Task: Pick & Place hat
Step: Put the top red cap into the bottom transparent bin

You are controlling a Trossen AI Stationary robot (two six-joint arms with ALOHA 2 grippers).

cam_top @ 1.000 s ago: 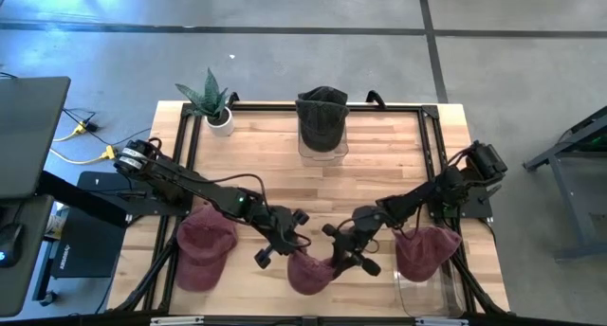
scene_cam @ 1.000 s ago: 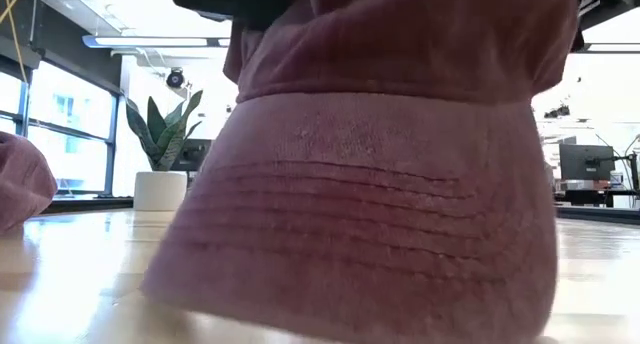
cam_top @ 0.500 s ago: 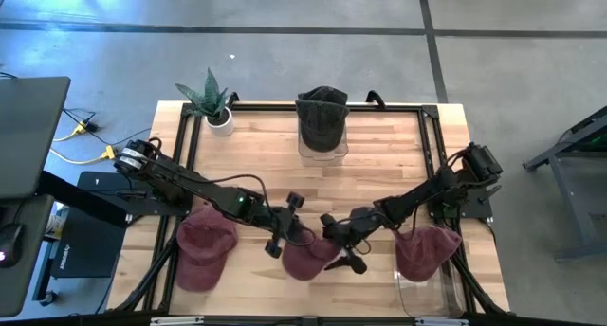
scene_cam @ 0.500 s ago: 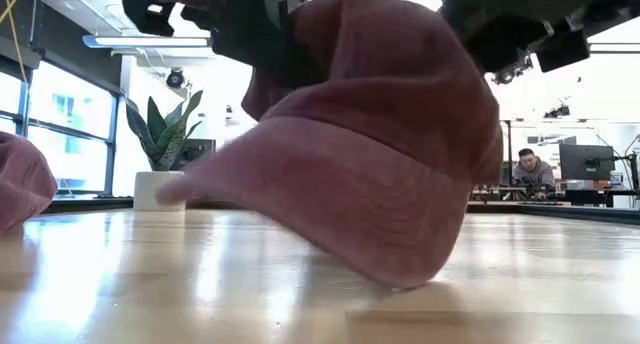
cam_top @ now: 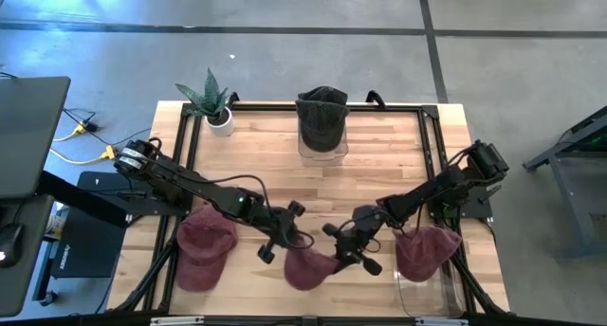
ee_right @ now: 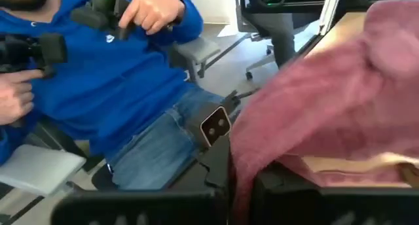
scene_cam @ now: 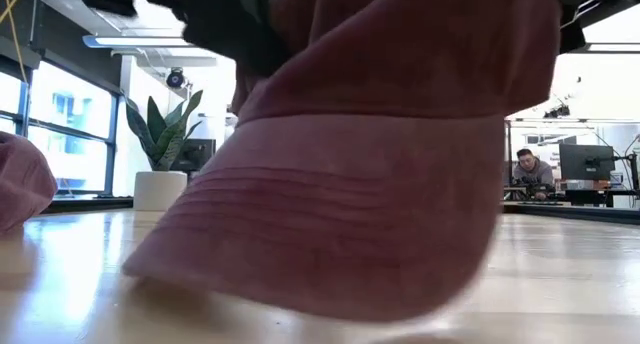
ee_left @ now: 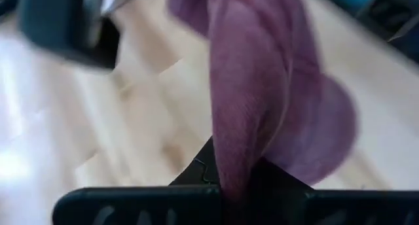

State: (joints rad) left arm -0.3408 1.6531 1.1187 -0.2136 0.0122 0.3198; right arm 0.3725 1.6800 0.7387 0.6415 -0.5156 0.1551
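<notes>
Both arms meet at the table's (cam_top: pixel 379 179) near edge. The left gripper (cam_top: pixel 282 237) and right gripper (cam_top: pixel 346 250) each pinch a side of the maroon hat (cam_top: pixel 305 267), fingers closed on its fabric. Left of this hat lies a second maroon cap (cam_top: pixel 204 248); right, a third (cam_top: pixel 425 250). Beyond, a dark hat (cam_top: pixel 321 117) sits atop a clear stand, and a potted plant (cam_top: pixel 213 103) marks the far left corner. No writing is legible.

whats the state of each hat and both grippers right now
middle hat: pinched from both sides, brim low over the table's front edge
left gripper: fingers shut on the middle hat's left side
right gripper: fingers shut on its right side
left hat: lying on the table, untouched
right hat: sitting on a clear stand
dark hat: sitting on a clear stand at the back
</notes>
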